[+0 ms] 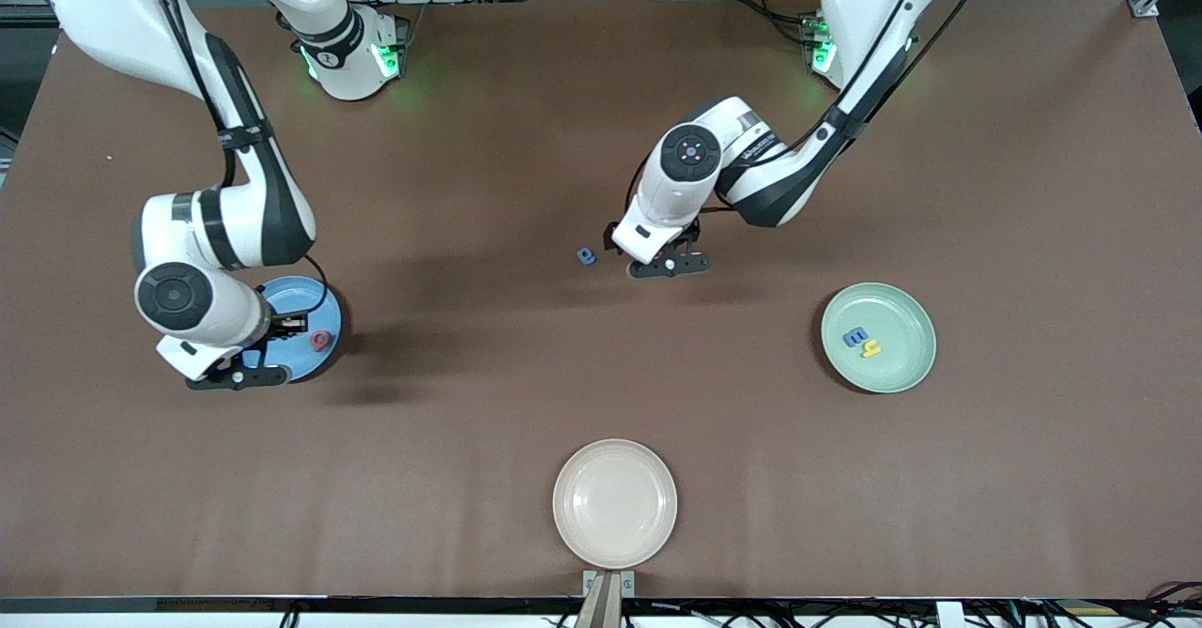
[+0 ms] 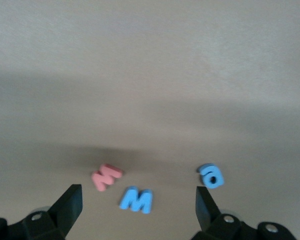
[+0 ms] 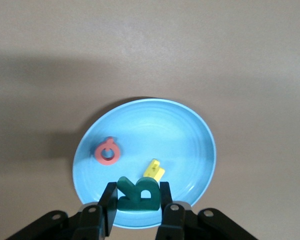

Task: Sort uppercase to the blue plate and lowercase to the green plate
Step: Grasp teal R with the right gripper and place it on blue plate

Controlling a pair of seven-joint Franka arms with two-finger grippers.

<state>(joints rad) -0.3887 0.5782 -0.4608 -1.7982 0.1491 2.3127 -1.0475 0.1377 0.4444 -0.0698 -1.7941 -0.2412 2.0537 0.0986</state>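
Observation:
My right gripper hangs over the blue plate, letting go of a dark teal uppercase letter. A red Q and a yellow H lie on that plate. My left gripper stands open over the table's middle, above a small red w and a bigger blue W. A small blue e lies beside them. The green plate holds a blue lowercase letter and a yellow h.
A cream-beige plate sits near the table's front edge, with nothing on it. The left arm's hand hides the red w and blue W in the front view.

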